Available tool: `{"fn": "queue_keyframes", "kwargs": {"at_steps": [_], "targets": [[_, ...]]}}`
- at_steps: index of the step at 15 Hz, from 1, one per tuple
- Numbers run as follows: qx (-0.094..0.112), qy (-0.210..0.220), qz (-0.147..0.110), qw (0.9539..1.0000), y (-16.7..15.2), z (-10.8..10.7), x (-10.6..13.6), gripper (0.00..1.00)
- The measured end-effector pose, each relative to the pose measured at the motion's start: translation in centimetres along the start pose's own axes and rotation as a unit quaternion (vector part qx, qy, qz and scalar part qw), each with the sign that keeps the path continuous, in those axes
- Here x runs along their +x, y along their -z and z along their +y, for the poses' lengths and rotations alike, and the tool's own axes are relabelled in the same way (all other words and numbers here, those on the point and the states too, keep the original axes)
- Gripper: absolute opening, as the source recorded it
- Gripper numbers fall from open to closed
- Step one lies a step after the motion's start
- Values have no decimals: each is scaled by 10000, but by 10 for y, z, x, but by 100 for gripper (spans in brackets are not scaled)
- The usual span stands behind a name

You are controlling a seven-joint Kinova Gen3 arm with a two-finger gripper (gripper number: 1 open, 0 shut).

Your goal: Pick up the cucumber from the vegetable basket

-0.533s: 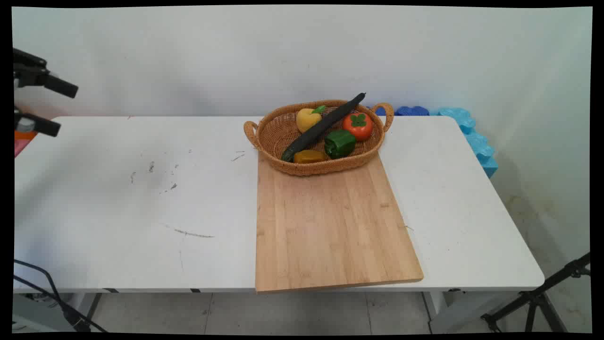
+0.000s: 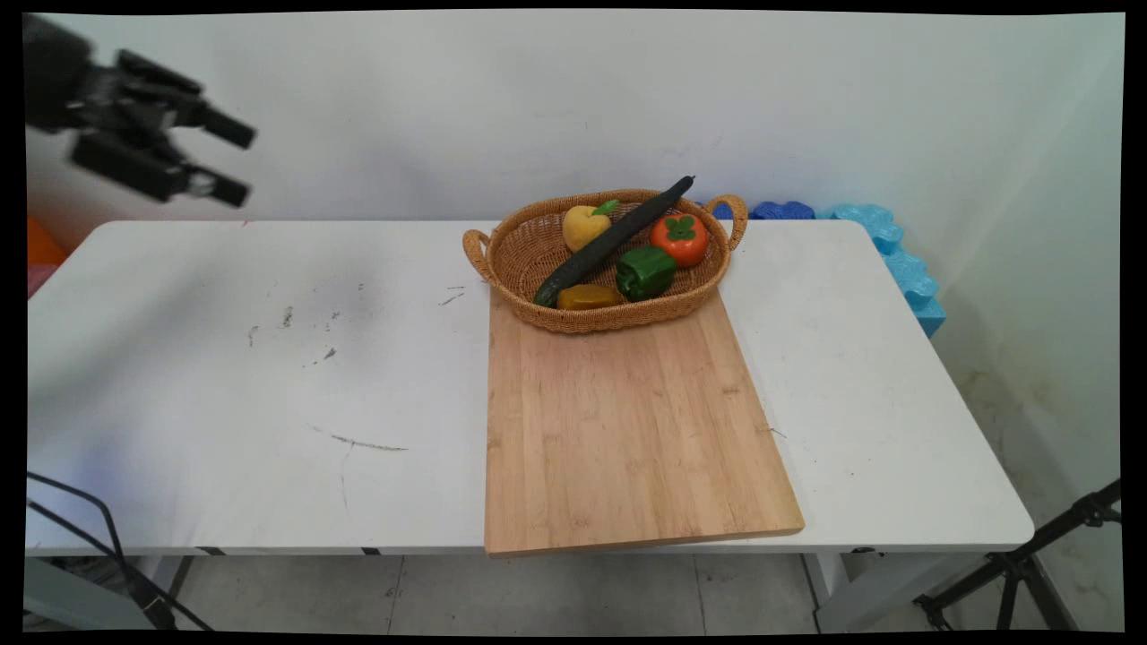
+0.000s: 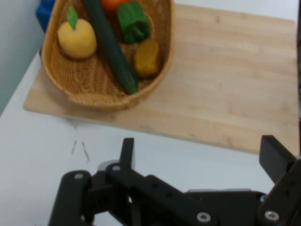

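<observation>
Claw [image 2: 235,164] high over worktop's [image 2: 224,394] far left corner, fingers spread wide, nothing held, nothing touched. Nearest object: wicker basket [image 2: 538,260], well apart to right, seated on far end of wooden board [image 2: 627,430]. Basket contents, all inside: long dark cucumber [image 2: 609,242] lying diagonally with tip over rim; yellow fruit [image 2: 584,227]; orange persimmon [image 2: 679,238]; green pepper [image 2: 643,272]; small amber pepper [image 2: 587,296]. Board bare apart from basket. Blue foam pieces [image 2: 896,260] behind worktop's right end. Nothing removed from basket as things lie.
</observation>
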State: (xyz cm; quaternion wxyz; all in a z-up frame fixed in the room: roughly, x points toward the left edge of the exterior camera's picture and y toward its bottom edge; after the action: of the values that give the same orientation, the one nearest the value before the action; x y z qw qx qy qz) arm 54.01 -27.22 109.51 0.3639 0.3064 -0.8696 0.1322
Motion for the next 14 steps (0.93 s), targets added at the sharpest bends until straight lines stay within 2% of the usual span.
{"fn": "queue_keyframes", "kwargs": {"at_steps": [5, 9, 14], "targets": [[341, 319, -71, 9989, -78, -24, 61, 100], [599, 636, -173, 9960, -134, -38, 88, 100], [959, 1190, -484, 9871, -235, -53, 115, 100]]}}
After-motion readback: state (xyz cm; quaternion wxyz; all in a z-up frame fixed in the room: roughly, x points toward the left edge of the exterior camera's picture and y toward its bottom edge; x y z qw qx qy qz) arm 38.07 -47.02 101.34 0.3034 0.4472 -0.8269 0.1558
